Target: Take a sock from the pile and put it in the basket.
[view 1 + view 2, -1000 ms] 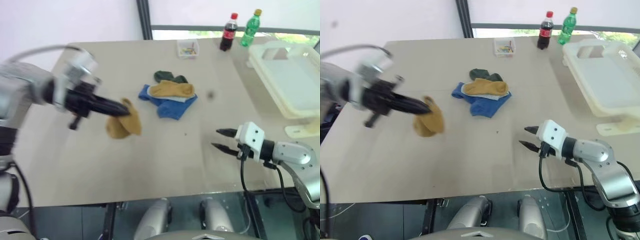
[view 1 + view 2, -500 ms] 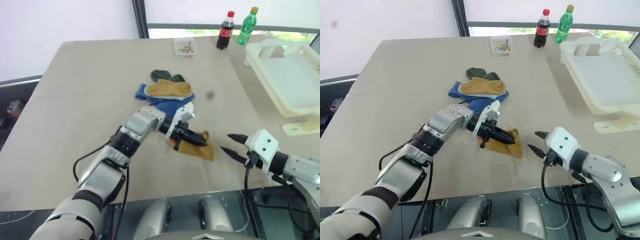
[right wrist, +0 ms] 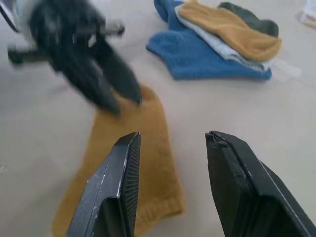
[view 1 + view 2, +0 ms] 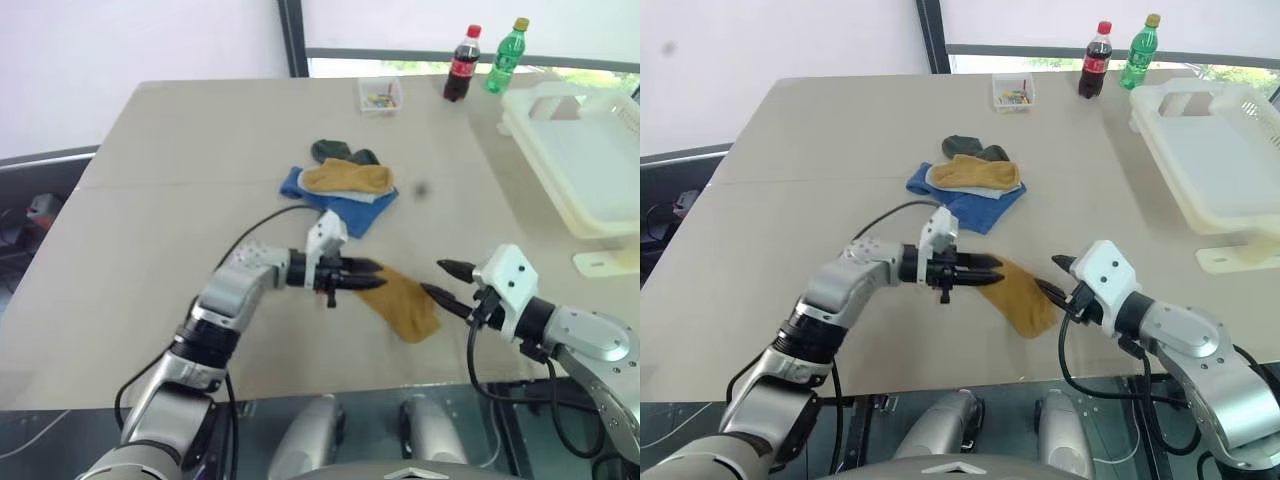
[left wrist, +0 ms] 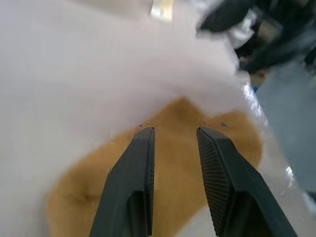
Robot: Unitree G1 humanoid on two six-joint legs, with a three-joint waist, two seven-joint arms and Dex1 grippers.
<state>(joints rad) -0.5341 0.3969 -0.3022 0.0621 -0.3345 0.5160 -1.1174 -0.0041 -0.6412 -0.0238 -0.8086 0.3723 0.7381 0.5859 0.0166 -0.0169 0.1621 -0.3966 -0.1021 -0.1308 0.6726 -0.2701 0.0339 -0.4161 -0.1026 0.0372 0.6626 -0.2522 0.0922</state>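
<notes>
A mustard-yellow sock [image 4: 408, 308] lies flat on the table between my two grippers. My left gripper [image 4: 372, 280] is open and low over the sock's far-left end, its black fingers [image 5: 140, 163] apart with sock cloth showing beneath them. My right gripper [image 4: 437, 279] is open too, pointing at the sock from the right, just off its edge. The pile [image 4: 345, 185] of blue, pale grey, dark green and mustard socks sits behind, mid-table. At the far right stands the cream-white basket [image 4: 520, 125].
A cola bottle [image 4: 461, 78], a green bottle [image 4: 505, 68] and a small clear box [image 4: 379, 96] stand along the table's far edge. A cream plastic piece [image 4: 605, 262] lies at the right edge below the basket. The table's front edge runs close under both grippers.
My left gripper swung the mustard sock from the table's left to its middle, lowered it and opened; the sock now lies spread flat. My right gripper has hardly shifted.
</notes>
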